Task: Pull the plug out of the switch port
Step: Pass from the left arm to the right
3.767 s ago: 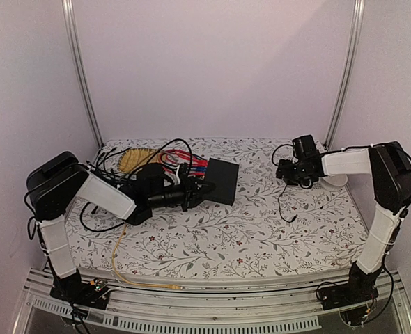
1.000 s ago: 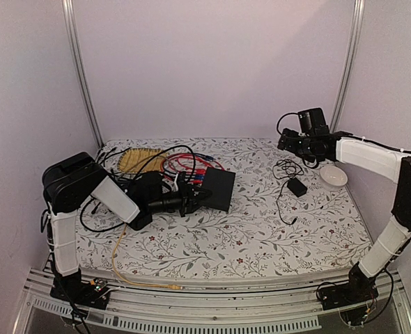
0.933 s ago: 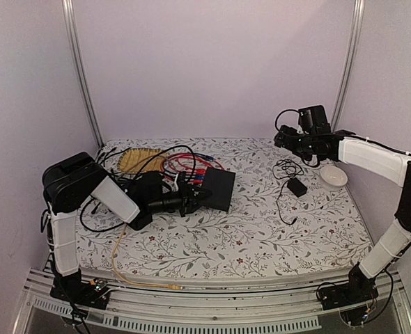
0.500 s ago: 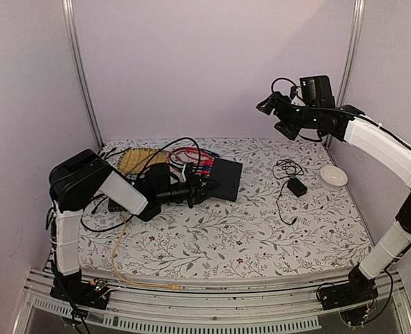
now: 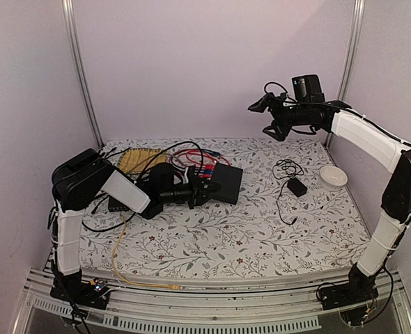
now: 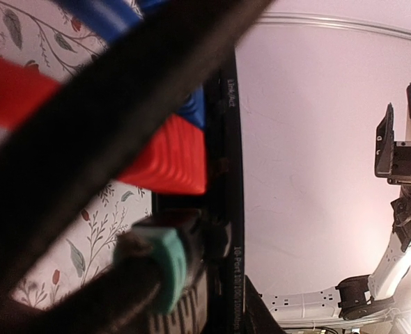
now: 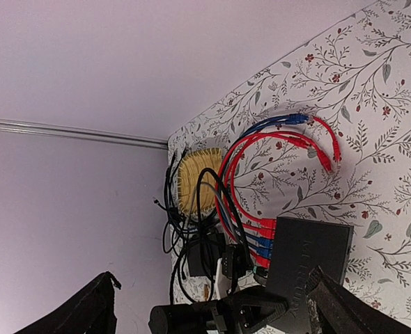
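— From above, where is the switch?
— The switch lies on the flowered table cover, a little right of the middle. Red cables run into its left side. The left gripper is at this same side, among the plugs. Whether its jaws are closed on a plug, I cannot tell, because all is dark against dark there.
— And the right gripper?
— The right gripper hangs high above the table near the back wall, well apart from the switch. Its jaws are spread and nothing is between them. Under it, on the cover, lie a small black adapter and a white bowl.
— What does the left wrist camera give?
— It is very close and blurred. The thin black port edge runs from top to bottom. Against it sit a blue plug, a red plug below it, and a teal plug lowest. A wide dark band crosses in front; cable or finger, I cannot say.
— The right wrist camera?
— Its own fingers stand wide apart at the two bottom corners. Between them, far below, I see the switch with the left gripper at its plug side, and a woven yellow mat beyond.
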Motion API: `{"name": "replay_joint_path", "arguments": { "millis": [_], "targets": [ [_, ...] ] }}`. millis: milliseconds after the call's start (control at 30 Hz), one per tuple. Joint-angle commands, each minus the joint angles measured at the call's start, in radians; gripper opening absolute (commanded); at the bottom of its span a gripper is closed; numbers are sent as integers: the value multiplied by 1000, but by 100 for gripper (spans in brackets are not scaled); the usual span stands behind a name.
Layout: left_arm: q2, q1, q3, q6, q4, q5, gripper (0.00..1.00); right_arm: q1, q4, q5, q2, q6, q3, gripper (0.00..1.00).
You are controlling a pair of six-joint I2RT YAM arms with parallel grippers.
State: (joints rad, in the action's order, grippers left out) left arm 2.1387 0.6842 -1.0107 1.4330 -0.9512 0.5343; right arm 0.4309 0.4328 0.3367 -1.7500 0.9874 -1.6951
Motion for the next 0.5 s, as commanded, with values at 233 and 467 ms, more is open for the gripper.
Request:
{"name": "replay_joint_path", "arguments": {
  "millis": [233,467],
  "targets": [
    [-28,-2,-68,-44,-86,10,0,-30,-50,35,29,21,27,92],
    [-36,4,-68,-50,-86,6,0,-30,-39,-10,43,14,31,92]
  ]
}}
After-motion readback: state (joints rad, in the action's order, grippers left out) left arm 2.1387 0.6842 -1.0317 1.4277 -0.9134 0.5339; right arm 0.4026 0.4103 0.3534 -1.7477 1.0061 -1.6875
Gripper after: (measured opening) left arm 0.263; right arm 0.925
